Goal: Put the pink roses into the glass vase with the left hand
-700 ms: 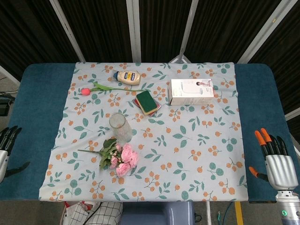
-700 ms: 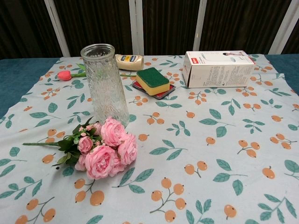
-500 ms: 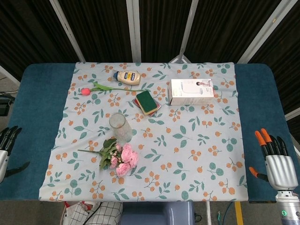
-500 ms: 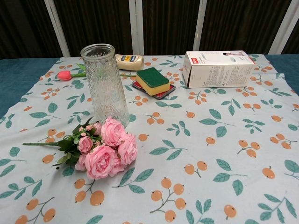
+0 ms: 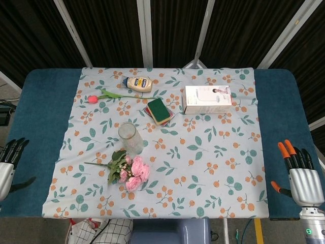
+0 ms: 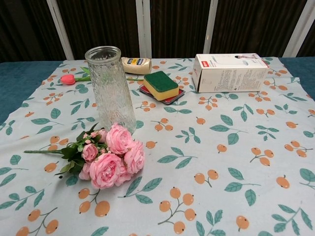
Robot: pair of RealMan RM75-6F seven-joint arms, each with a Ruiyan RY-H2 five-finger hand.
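Observation:
A bunch of pink roses (image 5: 132,172) (image 6: 111,157) lies flat on the patterned cloth, blooms to the right, green stem pointing left. Just behind it the empty glass vase (image 5: 130,138) (image 6: 110,87) stands upright, almost touching the leaves. My left hand (image 5: 8,168) hovers at the table's left edge, far from the roses, fingers apart and holding nothing. At the right edge my right hand (image 5: 300,175), with orange fingertips, is open too. Neither hand shows in the chest view.
A red tulip (image 5: 96,97) (image 6: 69,78) lies at the back left beside a mayonnaise bottle (image 5: 138,83) (image 6: 136,63). A green sponge (image 5: 159,110) (image 6: 160,85) sits on a red pad mid-table. A white box (image 5: 207,99) (image 6: 230,72) lies behind on the right.
My left hand has shifted slightly right and down at the table edge. The right hand has stayed in place. Roses and vase have not moved.

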